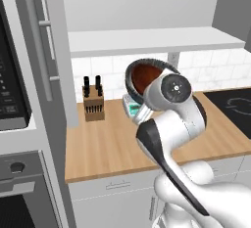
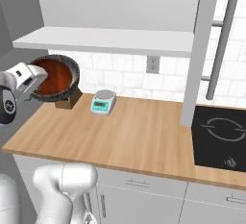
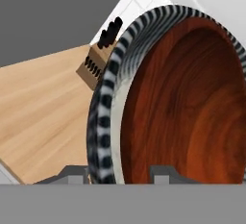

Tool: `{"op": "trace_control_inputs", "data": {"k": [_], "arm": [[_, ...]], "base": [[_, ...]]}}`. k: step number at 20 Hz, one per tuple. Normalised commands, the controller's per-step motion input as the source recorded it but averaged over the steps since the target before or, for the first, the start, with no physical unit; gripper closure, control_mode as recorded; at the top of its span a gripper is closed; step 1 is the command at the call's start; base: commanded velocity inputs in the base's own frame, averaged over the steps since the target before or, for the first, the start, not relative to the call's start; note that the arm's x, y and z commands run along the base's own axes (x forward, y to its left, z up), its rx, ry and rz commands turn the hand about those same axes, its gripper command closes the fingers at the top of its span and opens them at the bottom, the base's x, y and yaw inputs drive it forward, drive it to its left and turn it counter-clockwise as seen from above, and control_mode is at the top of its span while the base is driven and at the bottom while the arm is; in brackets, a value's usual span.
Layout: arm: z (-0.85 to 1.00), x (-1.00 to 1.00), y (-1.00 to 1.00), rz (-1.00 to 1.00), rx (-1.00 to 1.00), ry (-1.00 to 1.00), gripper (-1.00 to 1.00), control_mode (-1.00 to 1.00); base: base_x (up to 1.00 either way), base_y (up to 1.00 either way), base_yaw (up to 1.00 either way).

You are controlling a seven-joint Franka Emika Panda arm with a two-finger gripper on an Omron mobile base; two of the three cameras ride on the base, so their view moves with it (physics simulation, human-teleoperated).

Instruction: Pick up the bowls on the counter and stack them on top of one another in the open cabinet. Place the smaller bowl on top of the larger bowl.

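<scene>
My gripper (image 3: 117,174) is shut on the rim of a bowl (image 3: 187,103) that has a dark ribbed, striped outside and a reddish-brown wood-grain inside. It holds this bowl (image 1: 144,74) tilted on edge in the air, above the back of the wooden counter (image 1: 108,144) and just under the white shelf board of the open cabinet (image 1: 147,41). In the right base view the bowl (image 2: 55,78) hangs at the far left, with the hand (image 2: 30,80) on its left rim. The bowl with the speckled grey inside is out of view.
A knife block (image 1: 93,101) stands at the back of the counter (image 2: 134,131), and a small white scale (image 2: 103,102) sits right of it. The black cooktop (image 2: 221,136) lies to the right. A tall grey door with a bar handle (image 1: 41,51) rises at the left.
</scene>
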Motion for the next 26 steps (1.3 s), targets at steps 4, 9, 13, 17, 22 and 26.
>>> {"op": "trace_control_inputs", "data": {"k": [4, 9, 13, 17, 22, 26], "arm": [[1.00, 0.00, -0.21, 0.00, 0.00, 0.00, 1.00, -1.00], [1.00, 0.52, -0.26, 0.00, 0.00, 0.00, 1.00, -1.00], [0.62, 1.00, -0.14, 0.00, 0.00, 0.12, 1.00, -1.00], [-0.07, 1.00, -0.06, 0.01, 0.00, 0.20, 1.00, -1.00], [-0.11, 1.00, -0.20, 0.08, -0.03, 0.08, 1.00, -1.00], [-0.06, 1.00, -0.21, 0.11, -0.09, 0.00, 1.00, -1.00]], "base": [[0.00, 0.00, 0.00], [0.00, 0.00, 0.00], [0.00, 0.00, 0.00], [0.00, 0.00, 0.00], [0.00, 0.00, 0.00], [0.00, 0.00, 0.00]]}}
